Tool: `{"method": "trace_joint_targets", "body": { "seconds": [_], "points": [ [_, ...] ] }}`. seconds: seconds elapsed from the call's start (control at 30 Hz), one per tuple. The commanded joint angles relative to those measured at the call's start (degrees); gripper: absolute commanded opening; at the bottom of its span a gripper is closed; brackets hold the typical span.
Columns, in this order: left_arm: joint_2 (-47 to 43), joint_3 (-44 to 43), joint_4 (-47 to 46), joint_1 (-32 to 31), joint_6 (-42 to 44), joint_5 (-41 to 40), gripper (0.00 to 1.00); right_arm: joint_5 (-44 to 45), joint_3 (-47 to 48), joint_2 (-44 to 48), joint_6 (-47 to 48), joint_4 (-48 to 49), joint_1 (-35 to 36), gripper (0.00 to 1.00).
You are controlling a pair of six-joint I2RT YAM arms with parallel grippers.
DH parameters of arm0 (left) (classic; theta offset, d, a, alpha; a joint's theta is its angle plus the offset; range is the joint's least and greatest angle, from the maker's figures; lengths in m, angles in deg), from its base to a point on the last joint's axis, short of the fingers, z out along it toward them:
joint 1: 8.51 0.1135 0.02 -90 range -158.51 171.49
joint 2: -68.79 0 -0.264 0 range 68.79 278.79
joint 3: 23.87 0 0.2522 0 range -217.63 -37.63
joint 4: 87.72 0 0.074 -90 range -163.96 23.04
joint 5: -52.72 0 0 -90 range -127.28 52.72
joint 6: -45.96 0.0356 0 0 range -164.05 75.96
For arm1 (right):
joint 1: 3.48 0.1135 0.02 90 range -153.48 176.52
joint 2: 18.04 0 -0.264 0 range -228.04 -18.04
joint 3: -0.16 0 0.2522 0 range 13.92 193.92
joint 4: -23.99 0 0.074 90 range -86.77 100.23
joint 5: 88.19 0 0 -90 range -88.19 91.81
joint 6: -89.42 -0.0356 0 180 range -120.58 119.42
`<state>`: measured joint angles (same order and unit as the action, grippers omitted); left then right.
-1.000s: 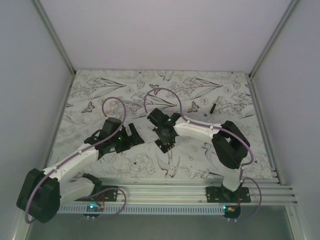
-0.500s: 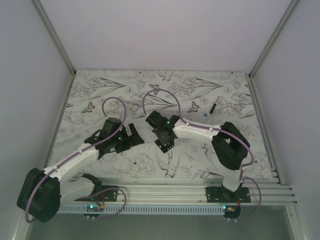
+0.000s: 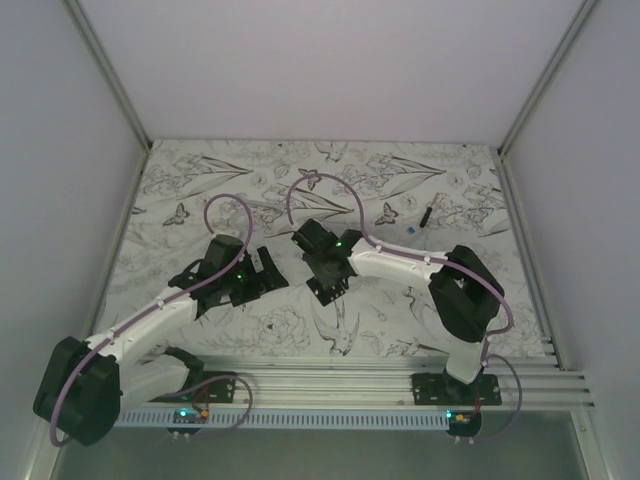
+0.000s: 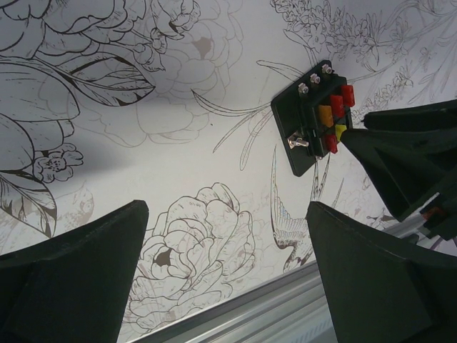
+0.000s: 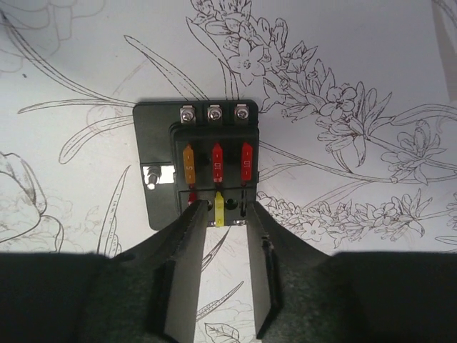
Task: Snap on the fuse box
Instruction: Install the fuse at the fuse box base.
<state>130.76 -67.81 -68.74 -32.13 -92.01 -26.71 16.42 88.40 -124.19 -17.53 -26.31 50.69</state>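
Near the middle of the flowered counter (image 3: 200,180) lay the fuse box (image 5: 200,171), flat on its black base plate, with three screw heads along its twelve o'clock edge in the right wrist view and orange and red fuses in a row beneath them. The right gripper (image 5: 223,221) hung directly over the box's six o'clock edge. Its fingers (image 5: 187,271) stood narrowly apart on either side of a yellow fuse (image 5: 219,209), and I saw a gap on both sides, so they gripped nothing. Off at about nine o'clock from the box, the left gripper (image 4: 227,236) hovered above bare counter, its fingers spread wide and empty.

I could see no clear cover anywhere.

To my eye, the step in hand was work at that near row. Doing it well would mean keeping the fingers square to the box and centred on the yellow fuse. Any push should go straight down, since a slanted one would likely skid the loose plate. The idle left fingers could pin the plate's bare margin near the side screw.
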Motion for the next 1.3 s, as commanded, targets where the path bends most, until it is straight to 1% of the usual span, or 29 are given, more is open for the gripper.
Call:
{"method": "trace_joint_targets", "body": {
  "seconds": [0.0,0.17,0.27,0.37,0.43,0.5,0.7,0.83,1.0,1.13,1.27],
  "points": [
    [-0.07,0.04,1.21,0.33,0.68,-0.47,1.00,-0.40,0.73,3.37,0.11,1.57,0.50,0.38],
    [-0.09,0.11,1.24,0.33,0.84,-0.46,0.99,-0.33,0.84,4.13,0.56,1.23,-0.17,0.39],
    [-0.32,0.11,1.21,0.34,1.01,-0.31,0.99,2.02,-0.13,5.13,1.10,1.13,-2.77,0.41],
    [-0.45,0.11,1.28,0.35,1.16,-0.11,1.00,4.19,-1.53,5.91,1.72,1.53,-8.86,0.44],
    [-0.37,0.11,1.26,0.34,1.37,-0.18,1.00,3.81,-2.45,6.04,2.56,3.36,-14.46,0.47],
    [-0.28,0.04,1.29,0.41,1.40,-0.08,1.00,3.24,-3.17,5.69,2.82,6.10,-19.01,0.48],
    [-0.33,0.03,1.28,0.41,1.47,-0.13,1.00,1.90,-0.55,1.36,4.36,11.28,-29.71,0.50],
    [0.13,-0.14,1.27,0.41,1.47,-0.01,1.00,1.14,3.57,-3.23,4.66,11.88,-34.18,0.49],
    [0.25,-0.15,1.28,0.41,1.56,-0.10,1.00,0.98,6.68,-7.53,4.32,12.50,-38.23,0.46],
    [0.62,-0.30,1.32,0.50,1.72,-0.11,0.99,0.37,8.18,-10.28,4.56,12.37,-40.17,0.42],
    [1.25,-0.59,1.31,0.50,1.82,0.14,1.00,-0.17,7.70,-11.03,4.38,11.87,-40.67,0.39]
  ]
}}
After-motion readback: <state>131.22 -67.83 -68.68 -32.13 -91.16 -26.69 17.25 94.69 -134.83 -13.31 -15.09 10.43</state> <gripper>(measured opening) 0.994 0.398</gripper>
